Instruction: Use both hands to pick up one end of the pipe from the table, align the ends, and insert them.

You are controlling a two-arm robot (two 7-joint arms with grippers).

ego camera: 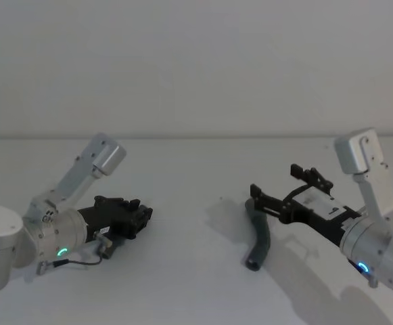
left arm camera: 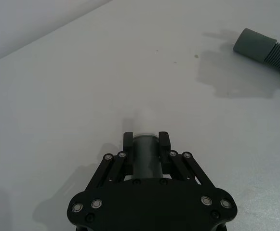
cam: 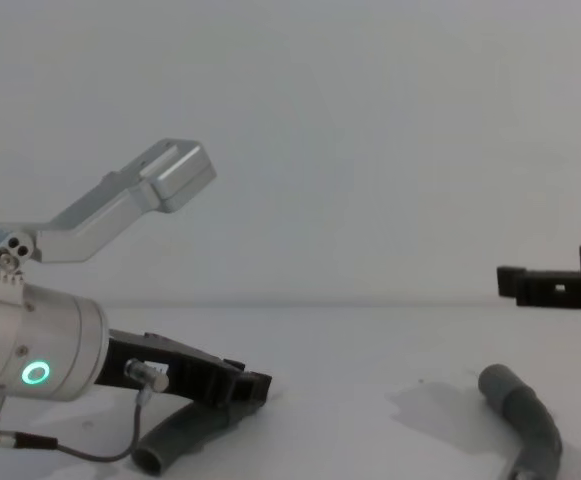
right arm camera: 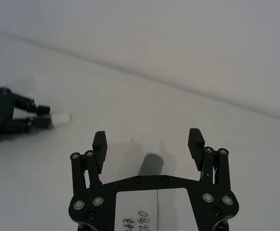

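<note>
White table point(ego camera: 182, 271), free hose point(ego camera: 262, 237) lengthwise near-to-far

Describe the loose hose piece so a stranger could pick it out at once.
On the white table, look to the robot's right side, below the open right gripper. The curved grey ribbed hose piece lies there; unlike the other piece, clamped in the left gripper, nothing holds it.
</note>
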